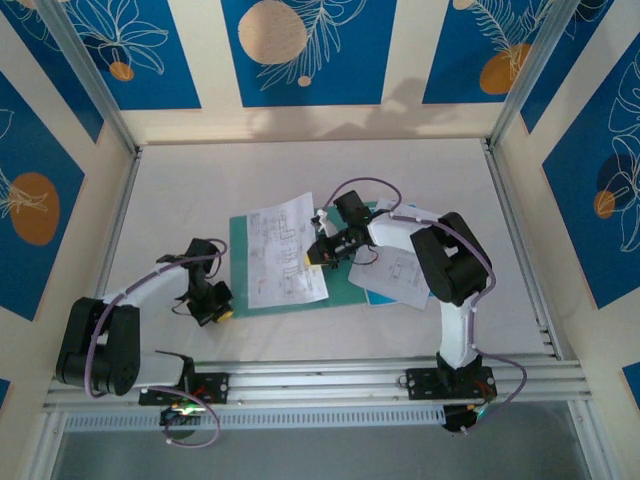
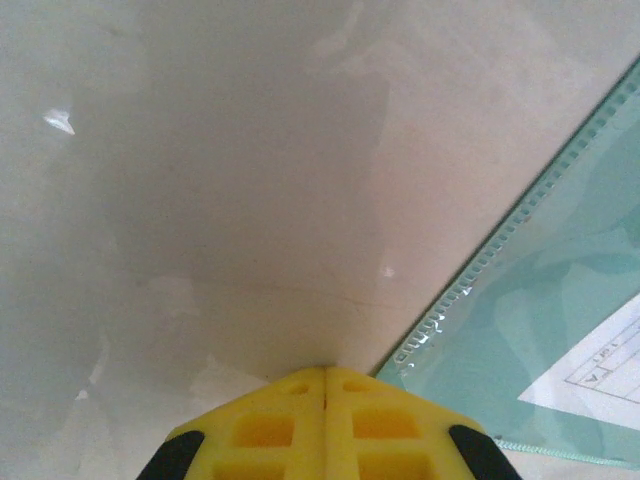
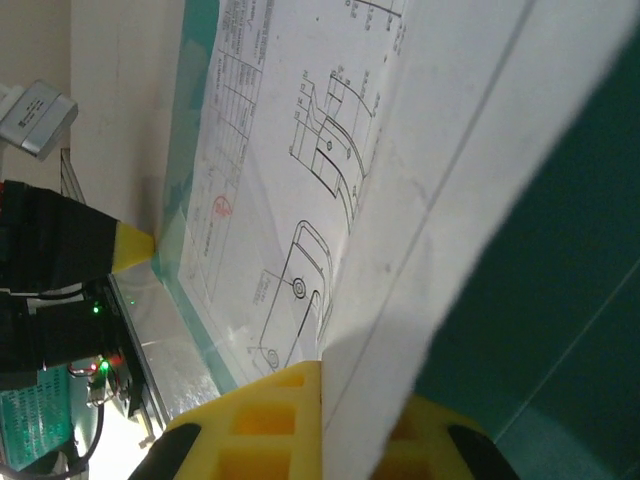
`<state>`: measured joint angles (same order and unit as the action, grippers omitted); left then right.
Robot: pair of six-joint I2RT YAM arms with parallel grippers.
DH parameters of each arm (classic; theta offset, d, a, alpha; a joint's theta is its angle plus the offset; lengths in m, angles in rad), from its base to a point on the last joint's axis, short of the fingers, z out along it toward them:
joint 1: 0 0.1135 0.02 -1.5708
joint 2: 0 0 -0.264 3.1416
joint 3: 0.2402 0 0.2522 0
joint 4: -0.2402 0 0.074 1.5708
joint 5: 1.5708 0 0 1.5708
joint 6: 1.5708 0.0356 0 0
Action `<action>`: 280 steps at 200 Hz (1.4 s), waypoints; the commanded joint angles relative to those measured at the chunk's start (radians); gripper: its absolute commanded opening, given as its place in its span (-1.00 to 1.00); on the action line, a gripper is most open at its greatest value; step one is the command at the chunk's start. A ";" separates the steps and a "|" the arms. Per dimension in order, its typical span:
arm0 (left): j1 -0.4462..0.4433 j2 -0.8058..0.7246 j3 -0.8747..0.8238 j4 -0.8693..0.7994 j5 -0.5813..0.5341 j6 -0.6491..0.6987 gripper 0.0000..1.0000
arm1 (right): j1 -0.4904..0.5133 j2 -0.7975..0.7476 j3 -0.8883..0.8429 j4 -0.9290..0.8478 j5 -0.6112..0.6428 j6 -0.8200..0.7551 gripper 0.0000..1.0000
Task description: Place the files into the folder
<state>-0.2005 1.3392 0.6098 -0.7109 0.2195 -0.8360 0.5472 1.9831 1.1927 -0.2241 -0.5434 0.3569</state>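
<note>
The teal folder (image 1: 241,262) lies mid-table with a printed file (image 1: 282,250) on it. My right gripper (image 1: 318,256) is shut on the right edge of this white file (image 3: 480,190), lifting it over the folder (image 3: 560,330); it is a sheet with line drawings (image 3: 290,200). Another file (image 1: 402,273) rests to the right, under my right arm. My left gripper (image 1: 216,305) is shut on nothing, its yellow fingertips (image 2: 300,385) pressed together just off the folder's (image 2: 560,290) near-left corner. A sheet (image 2: 600,370) shows through the folder's glossy cover.
A brighter blue sheet (image 1: 372,294) pokes out under the right-hand paper. A metal rail (image 1: 380,375) with both arm bases runs along the near edge. Patterned walls close in the table (image 1: 200,190) on three sides.
</note>
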 commanded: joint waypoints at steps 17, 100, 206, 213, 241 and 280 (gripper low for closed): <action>0.002 0.036 -0.030 0.091 0.032 0.012 -1.00 | 0.031 0.040 0.034 0.031 -0.036 0.044 -1.00; 0.002 0.033 -0.033 0.091 0.031 0.012 -1.00 | 0.066 0.067 0.051 0.059 -0.045 0.085 -1.00; 0.001 0.037 -0.036 0.100 0.034 0.008 -1.00 | 0.076 0.060 0.005 0.117 -0.023 0.157 -1.00; 0.001 0.037 -0.035 0.100 0.034 0.008 -1.00 | 0.069 0.058 -0.001 0.121 -0.020 0.162 -1.00; 0.001 0.034 -0.034 0.101 0.035 0.007 -1.00 | 0.030 0.039 -0.027 0.150 -0.018 0.187 -1.00; 0.002 0.033 -0.033 0.099 0.035 0.007 -1.00 | 0.042 0.037 -0.002 0.114 -0.029 0.165 -1.00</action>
<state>-0.2001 1.3388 0.6098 -0.7109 0.2199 -0.8360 0.5713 2.0369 1.1778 -0.0895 -0.5537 0.5297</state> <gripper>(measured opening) 0.041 0.067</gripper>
